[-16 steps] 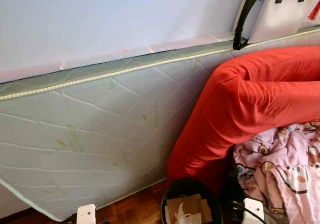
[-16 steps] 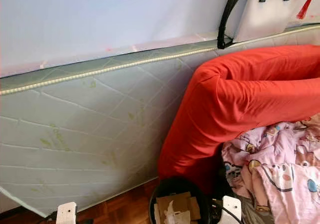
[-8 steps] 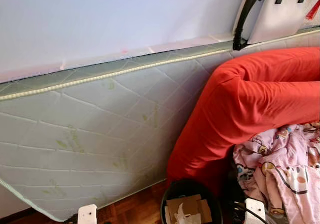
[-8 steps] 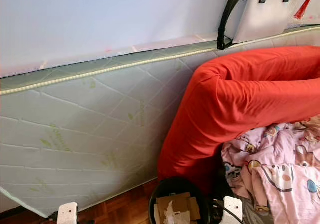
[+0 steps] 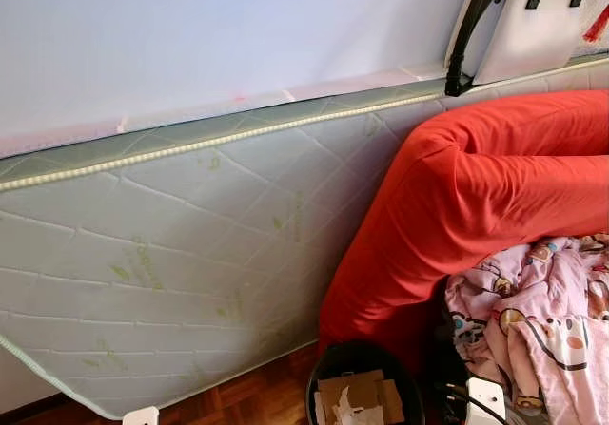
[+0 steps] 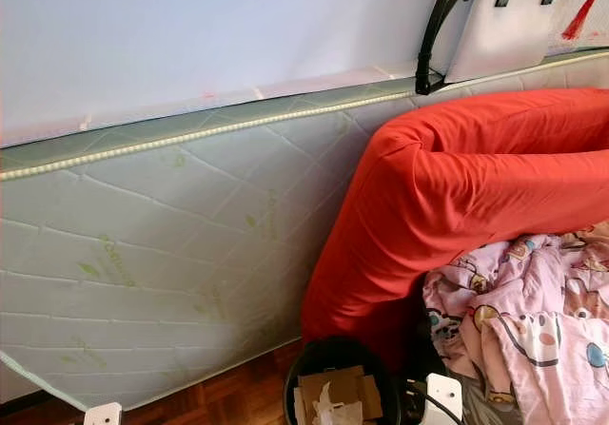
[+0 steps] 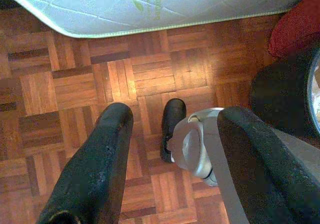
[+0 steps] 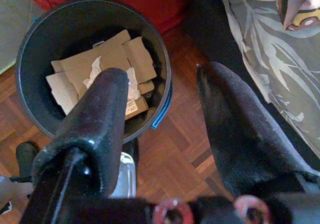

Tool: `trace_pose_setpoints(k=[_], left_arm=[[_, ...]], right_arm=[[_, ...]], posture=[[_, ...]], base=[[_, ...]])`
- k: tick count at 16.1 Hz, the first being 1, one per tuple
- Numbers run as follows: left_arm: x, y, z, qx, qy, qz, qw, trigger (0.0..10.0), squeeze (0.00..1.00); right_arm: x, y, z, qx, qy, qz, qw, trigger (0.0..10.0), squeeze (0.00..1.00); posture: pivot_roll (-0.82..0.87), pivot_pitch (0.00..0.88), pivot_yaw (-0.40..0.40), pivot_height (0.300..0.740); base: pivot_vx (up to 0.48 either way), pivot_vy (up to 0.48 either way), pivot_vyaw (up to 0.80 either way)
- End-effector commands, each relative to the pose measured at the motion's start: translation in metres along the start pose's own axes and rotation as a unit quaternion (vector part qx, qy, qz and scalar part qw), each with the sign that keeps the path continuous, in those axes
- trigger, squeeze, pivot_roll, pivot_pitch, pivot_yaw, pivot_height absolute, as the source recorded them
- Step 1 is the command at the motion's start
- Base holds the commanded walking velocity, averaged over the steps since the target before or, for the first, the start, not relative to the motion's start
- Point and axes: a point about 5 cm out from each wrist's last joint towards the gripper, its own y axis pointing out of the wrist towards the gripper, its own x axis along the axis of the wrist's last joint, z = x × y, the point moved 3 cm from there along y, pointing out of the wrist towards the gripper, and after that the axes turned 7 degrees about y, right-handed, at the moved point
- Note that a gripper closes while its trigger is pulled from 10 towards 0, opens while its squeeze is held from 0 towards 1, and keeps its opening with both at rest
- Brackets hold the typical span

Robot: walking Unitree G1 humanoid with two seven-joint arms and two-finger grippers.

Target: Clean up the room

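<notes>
Two end effectors hang low and empty, each with its fingers spread apart: the left end effector (image 7: 170, 159) hovers above bare parquet floor (image 7: 75, 83), and the right end effector (image 8: 160, 119) hangs just over the black bin (image 8: 30, 48). That bin sits on the floor at the foot of a red cushion (image 5: 476, 197) and already holds flattened cardboard pieces (image 8: 100, 68) with some crumpled white paper among them, so part of the tidying looks done. What seems left is the bedding: a pink patterned blanket (image 5: 542, 311) lies bunched beside the red cushion, and a quilted mattress (image 5: 171, 254) stands on its edge, leaning against the pale wall (image 5: 190, 26). A white bag with black straps (image 5: 533, 21) rests along the top edge of the mattress. No loose rubbish is visible on the stretch of floor the cameras catch, so I judge the next target is unclear from here. Much is cut off: the blanket runs out of the head views, the bag's top is cropped, and the grey leaf-print fabric (image 8: 270, 68) near the right end effector cannot be identified further. The robot's own foot (image 7: 172, 124) shows between the left fingers.
</notes>
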Motion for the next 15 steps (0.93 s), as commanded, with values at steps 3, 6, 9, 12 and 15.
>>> trace_pose_setpoints(k=[3,6,9,12,15], left_arm=[[-0.003,0.000,-0.004,-0.005,0.002,0.008,1.000,10.0,0.00],[0.001,0.002,-0.011,-0.009,0.005,0.007,1.000,10.0,0.00],[0.005,0.003,-0.013,-0.011,0.009,0.004,1.000,10.0,0.00],[0.007,0.004,-0.009,-0.010,0.013,0.002,1.000,10.0,0.00],[0.007,0.003,-0.005,-0.009,0.015,0.002,1.000,10.0,0.00]], right_arm=[[0.000,0.000,-0.003,-0.003,0.005,0.001,1.000,10.0,0.00],[-0.001,0.000,0.000,0.003,0.006,0.005,1.000,10.0,0.00],[-0.002,0.000,0.001,0.006,0.003,0.008,1.000,10.0,0.00],[-0.002,0.000,0.002,0.008,0.002,0.008,1.000,10.0,0.00],[-0.003,0.000,0.002,0.010,0.001,0.010,1.000,10.0,0.00]], posture=[[0.11,0.000,-0.070,0.720],[0.11,0.000,-0.065,0.720],[0.10,0.000,-0.061,0.720],[0.10,0.000,-0.058,0.720],[0.10,0.000,-0.057,0.720]], base=[[0.000,0.000,0.00],[-0.166,0.000,0.00],[-0.257,0.000,0.00],[-0.259,0.000,0.00],[-0.260,0.000,0.00]])
